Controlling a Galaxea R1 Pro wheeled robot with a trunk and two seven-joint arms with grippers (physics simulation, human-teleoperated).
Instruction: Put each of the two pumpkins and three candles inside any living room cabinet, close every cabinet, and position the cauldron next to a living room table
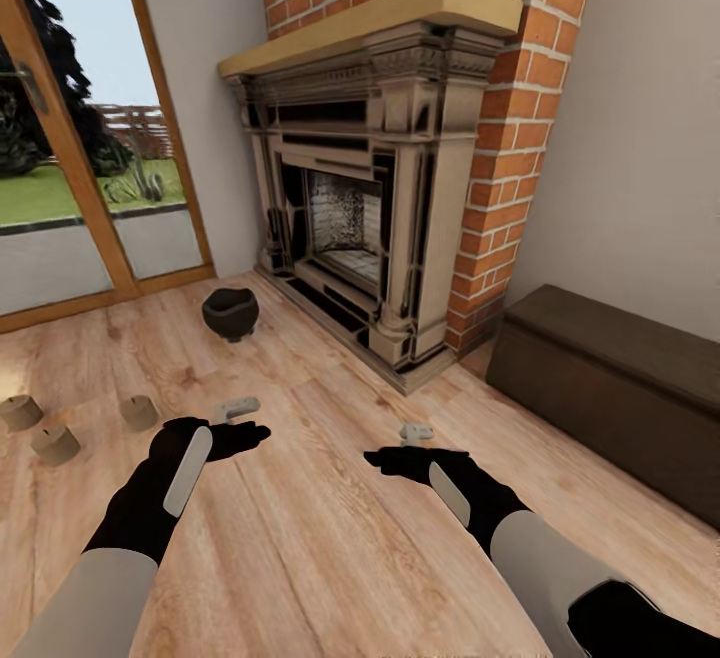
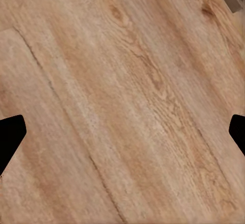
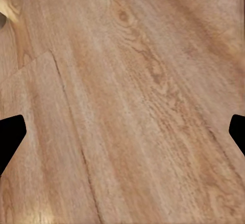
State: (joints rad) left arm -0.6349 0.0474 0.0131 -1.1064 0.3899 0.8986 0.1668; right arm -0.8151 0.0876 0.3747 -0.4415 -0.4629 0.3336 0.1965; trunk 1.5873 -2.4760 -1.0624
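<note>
A: Head view first, quick. Three candles [image 1: 58,428] stand on the wood floor [image 1: 320,538] at the far left, just beside the left gripper [image 1: 236,408]. Cauldron [image 1: 231,313] sits on the floor in front of the fireplace [image 1: 360,208], near the glass door [image 1: 90,138].

B: Cabinet?

A: Dark brown cabinet [image 1: 620,388] against the right wall, shut, beyond the right gripper [image 1: 417,432]. Brick chimney [image 1: 510,138] stands between it and the hearth.

B: Claws?

A: Both empty, hovering over bare planks. Left wrist view: fingertips [image 2: 11,134] wide apart at the frame edges. Right wrist view: same, fingertips [image 3: 11,134] spread.

B: Obstructions?

A: Nothing between arms and candles.
</note>
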